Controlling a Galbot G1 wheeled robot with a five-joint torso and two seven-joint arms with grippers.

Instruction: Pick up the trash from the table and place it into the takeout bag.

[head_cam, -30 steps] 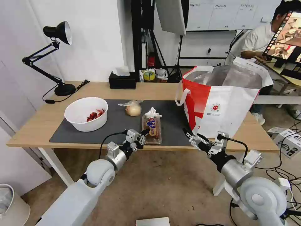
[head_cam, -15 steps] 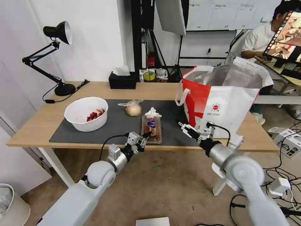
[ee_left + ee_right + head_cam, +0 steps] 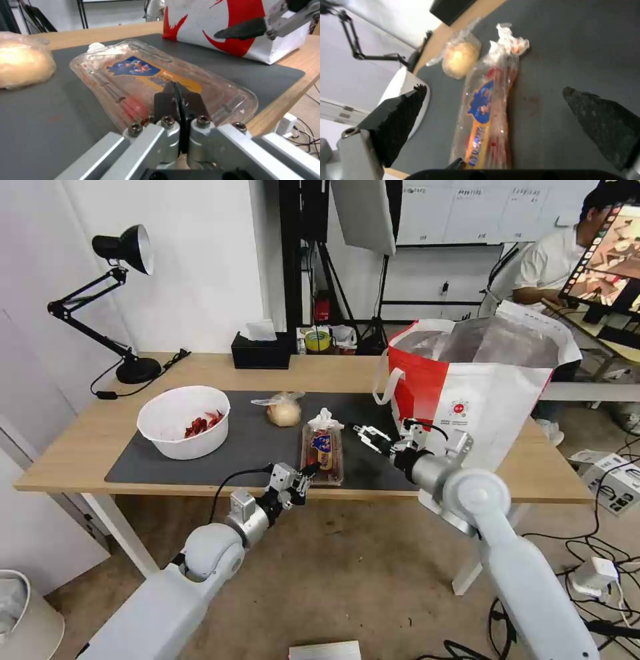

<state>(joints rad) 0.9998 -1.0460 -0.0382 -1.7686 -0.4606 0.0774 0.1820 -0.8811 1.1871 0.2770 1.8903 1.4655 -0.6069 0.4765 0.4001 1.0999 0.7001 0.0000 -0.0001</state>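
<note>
1. Head view: the right gripper (image 3: 365,433) hangs over the grey mat between the clear tray (image 3: 323,448) and the takeout bag (image 3: 477,393), fingers spread wide and holding nothing.
2. The left gripper (image 3: 308,471) sits at the near edge of the surface, right at the tray's near end. Its wrist view shows the fingers (image 3: 180,100) pressed flat together with nothing between them.
3. So the pick-up is under way, I'd say, with the tray as the target. All the trash is on the mat: the white bowl (image 3: 183,421) to the left, the bagged beige lump (image 3: 283,411) behind, the crumpled tissue (image 3: 325,419) at the tray's far end.
4. The bag stands open on the right end of the surface.
5. Next move, to my eye: the right gripper must drop and straddle the tray, then close gently, because thin plastic can buckle or slip.
</note>
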